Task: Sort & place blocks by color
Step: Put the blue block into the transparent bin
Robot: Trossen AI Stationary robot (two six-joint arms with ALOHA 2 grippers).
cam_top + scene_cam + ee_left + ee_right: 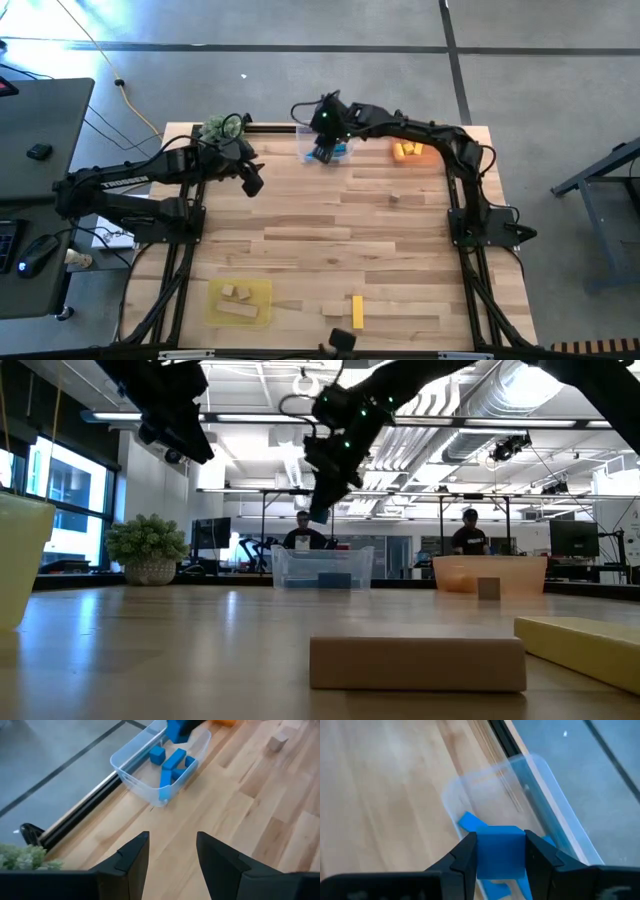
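The wooden table point(380, 215) carries three trays. The clear tray point(150, 780) sits at the far edge near the middle and holds several blue blocks point(172, 762). The orange tray point(408, 151) stands to its right at the far edge with yellow blocks point(403, 151) in it. The yellow tray point(240, 302) lies at the near left, with three plain wood blocks point(236, 294) inside.

The right gripper point(500, 857) hangs above the clear tray, its fingers pressed against both sides of a blue cube point(501, 851), which it holds off the table. The left gripper point(172, 862) hovers over bare table left of the clear tray, fingers parted with nothing between them.

A yellow bar point(357, 311) and a plain wood bar point(333, 309) lie side by side at the near edge. One small plain cube point(394, 198) rests alone right of centre.
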